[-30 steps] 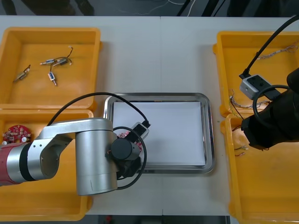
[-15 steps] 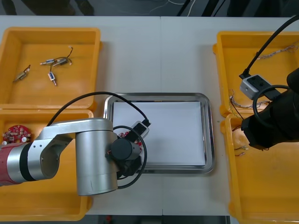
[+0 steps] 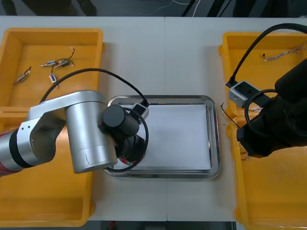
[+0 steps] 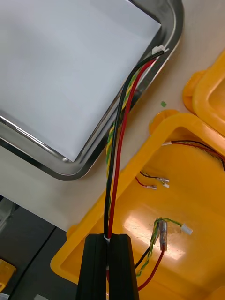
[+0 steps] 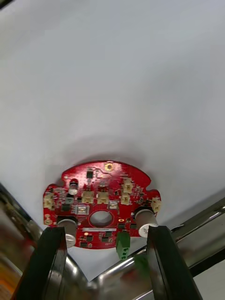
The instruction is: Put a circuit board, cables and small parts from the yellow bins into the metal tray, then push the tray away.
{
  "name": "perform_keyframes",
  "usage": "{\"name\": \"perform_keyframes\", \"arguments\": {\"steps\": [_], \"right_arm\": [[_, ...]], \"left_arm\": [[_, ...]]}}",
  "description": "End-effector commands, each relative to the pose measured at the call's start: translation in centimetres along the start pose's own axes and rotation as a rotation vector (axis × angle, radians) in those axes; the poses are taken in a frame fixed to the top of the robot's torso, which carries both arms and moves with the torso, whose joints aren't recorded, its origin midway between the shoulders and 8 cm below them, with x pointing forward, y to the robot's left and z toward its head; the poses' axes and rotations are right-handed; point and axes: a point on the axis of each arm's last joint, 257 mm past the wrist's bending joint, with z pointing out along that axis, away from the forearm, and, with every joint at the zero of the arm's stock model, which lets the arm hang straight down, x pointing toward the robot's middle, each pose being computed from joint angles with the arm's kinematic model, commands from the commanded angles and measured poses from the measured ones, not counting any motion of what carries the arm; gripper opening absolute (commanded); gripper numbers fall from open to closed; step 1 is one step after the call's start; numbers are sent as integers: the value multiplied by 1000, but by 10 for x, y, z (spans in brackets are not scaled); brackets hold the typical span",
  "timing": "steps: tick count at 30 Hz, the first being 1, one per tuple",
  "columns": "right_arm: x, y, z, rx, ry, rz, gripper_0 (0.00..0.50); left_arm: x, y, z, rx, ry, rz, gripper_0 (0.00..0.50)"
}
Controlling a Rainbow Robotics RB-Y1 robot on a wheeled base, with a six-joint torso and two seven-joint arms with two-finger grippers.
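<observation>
– Left arm has swung toward the far edge of the bench (image 3: 163, 57) since the earlier frame, still partly over the near left bin (image 3: 48, 191) and over the left rim of the metal tray (image 3: 163, 98). Right arm has shifted toward the tray's right rim. Tray and bins are unmoved.

– State of the left hand (image 5: 105, 229)?

– Wide open and letting go of the circuit board (image 5: 101, 206), its fingers (image 5: 51, 262) one at each side of the board's near edge. Board is over the white lining by the tray's near-left corner, rim just beside it. It rests on the lining.

– Right hand (image 4: 108, 236)?

– Pressed almost together on a cable (image 4: 123, 140) of black, red and twisted yellow-green strands. Hand hangs over the tray-side rim of the near right bin (image 4: 187, 197). The cable runs from it across a strip of bench, its white tip at the tray's right rim near the far-right corner.

– Containers?

– Near right bin: loose cables (image 4: 161, 234). Far right bin (image 3: 259, 36): two twisted cables (image 3: 283, 53). Far left bin (image 3: 53, 32): small metal parts (image 3: 57, 63).
</observation>
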Motion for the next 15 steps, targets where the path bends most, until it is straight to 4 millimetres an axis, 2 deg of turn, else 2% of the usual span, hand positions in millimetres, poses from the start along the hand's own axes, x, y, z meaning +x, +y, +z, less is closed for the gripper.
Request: {"name": "perform_keyframes", "arguments": {"steps": [1,10,15], "right_arm": [[-29,27,-3,7,-78,-251,0],[-50,62,17,-59,-62,-525,0],[-56,68,31,-33,-54,-678,0]], "left_arm": [[-26,20,-37,-18,-32,-97,500],[-26,70,-81,-62,26,-192,500],[-25,92,-102,-81,48,-236,500]]}}
